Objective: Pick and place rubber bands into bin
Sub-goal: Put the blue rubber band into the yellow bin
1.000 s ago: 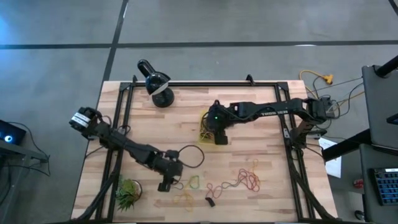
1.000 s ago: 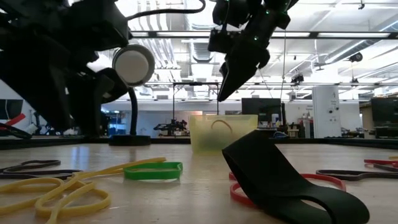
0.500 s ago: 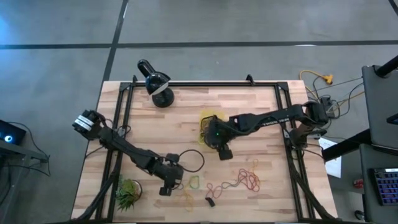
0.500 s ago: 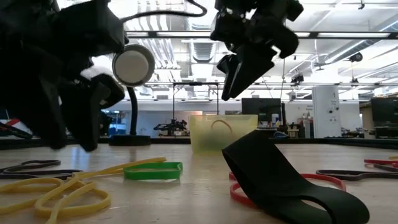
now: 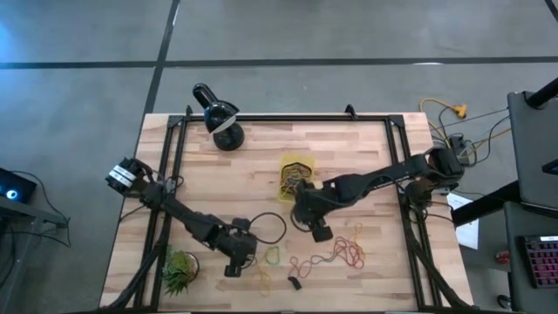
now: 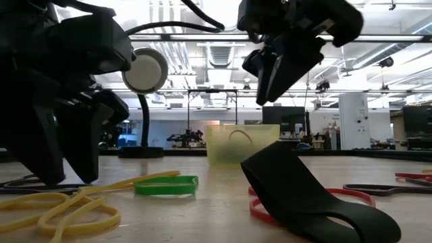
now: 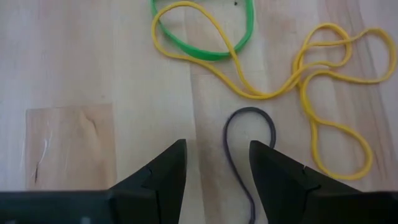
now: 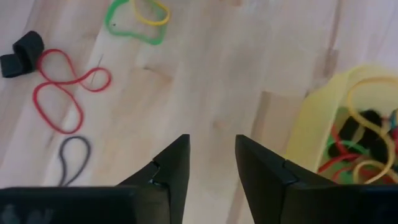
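Note:
Loose rubber bands lie flat on the near part of the table: a green one [image 5: 272, 255], yellow ones [image 5: 260, 279], red and orange ones [image 5: 344, 253] and a wide black one [image 6: 304, 196]. The yellow bin [image 5: 296, 174] stands mid-table with several bands inside [image 8: 360, 149]. My left gripper [image 5: 232, 266] is open and low over the table. A thin dark band [image 7: 249, 140] lies between its fingertips [image 7: 216, 155], next to the green band [image 7: 205, 31] and the yellow bands [image 7: 323, 99]. My right gripper [image 5: 323, 234] is open and hangs above bare wood [image 8: 211, 146], on the near side of the bin [image 8: 323, 118].
A black domed lamp [image 5: 222, 122] stands at the far left of the table, and a small spiky green plant [image 5: 179, 272] sits at the near left corner. Black frame rails [image 5: 166, 174] run along the left and right sides. Bare wood lies between the bin and the bands.
My right gripper has moved from above the bin toward the table's near edge and now hangs between the bin and the red bands. My left gripper has sunk toward the table by the green and yellow bands. No band has moved.

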